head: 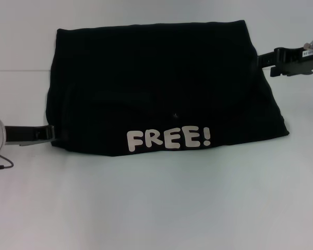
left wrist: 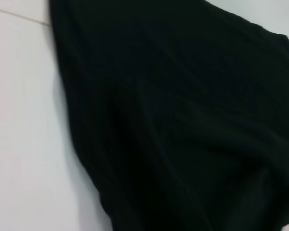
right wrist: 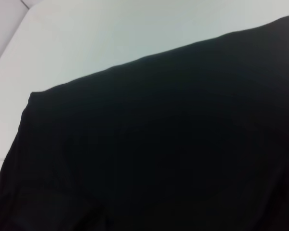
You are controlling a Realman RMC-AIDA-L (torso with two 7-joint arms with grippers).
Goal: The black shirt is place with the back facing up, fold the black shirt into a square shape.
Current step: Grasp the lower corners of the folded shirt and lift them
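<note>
The black shirt (head: 161,88) lay folded on the white table (head: 156,208), its "FREE!" letters (head: 168,139) at about 6 o'clock. The left gripper (head: 51,134) touched the shirt's edge at 8 o'clock. The right gripper (head: 266,60) was near it at 2 o'clock. I could not make out their fingertips against the cloth, so I could not tell if either one was pinching. Both wrist views showed mostly black cloth.
</note>
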